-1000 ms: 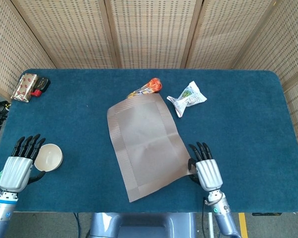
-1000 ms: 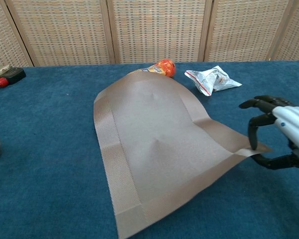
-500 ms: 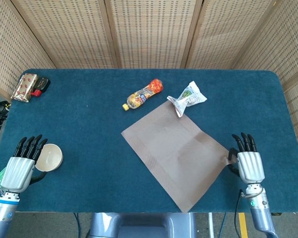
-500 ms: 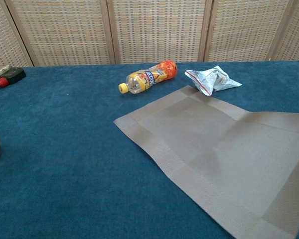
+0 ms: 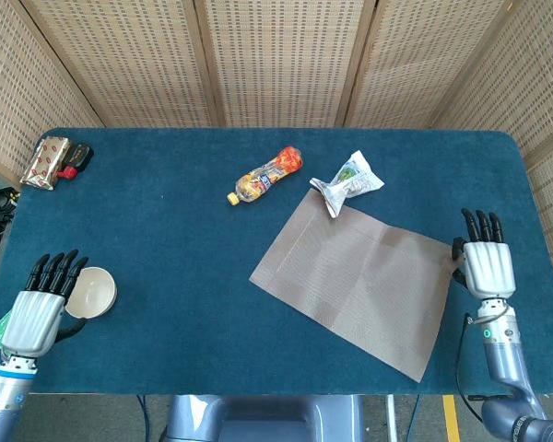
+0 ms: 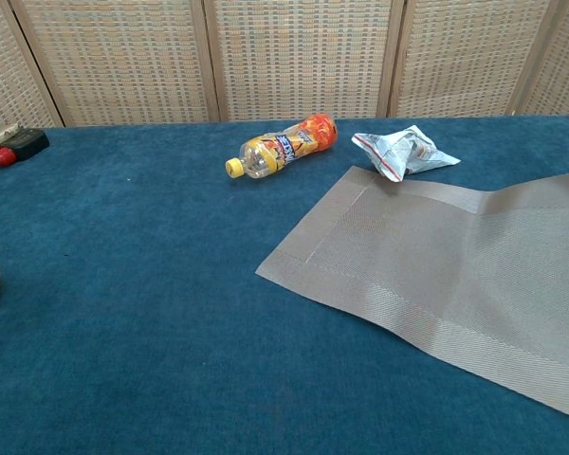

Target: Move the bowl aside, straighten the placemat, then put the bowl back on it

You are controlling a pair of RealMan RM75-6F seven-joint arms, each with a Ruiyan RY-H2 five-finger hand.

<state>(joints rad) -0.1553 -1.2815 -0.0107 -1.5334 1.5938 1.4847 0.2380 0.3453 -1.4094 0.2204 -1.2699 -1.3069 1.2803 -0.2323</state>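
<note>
Right hand point(image 5: 486, 267) is at the right side of the blue felt-covered table point(image 5: 166, 230), back of the hand facing up, fingers pointing toward the far edge. Its thumb side meets the right corner of the grey-brown woven rectangular placemat point(image 5: 359, 276); an actual grip on that corner cannot be confirmed. The placemat lies skewed, right of centre, its far corner touching a crumpled white snack wrapper point(image 5: 348, 180).

Left hand point(image 5: 39, 308) is at the near left, fingers extended, thumb held above the small cream ceramic bowl point(image 5: 90, 291), which sits upright on the table, well apart from the placemat.

An orange-and-yellow plastic bottle point(image 5: 264, 173) lies on its side beyond the placemat.
</note>
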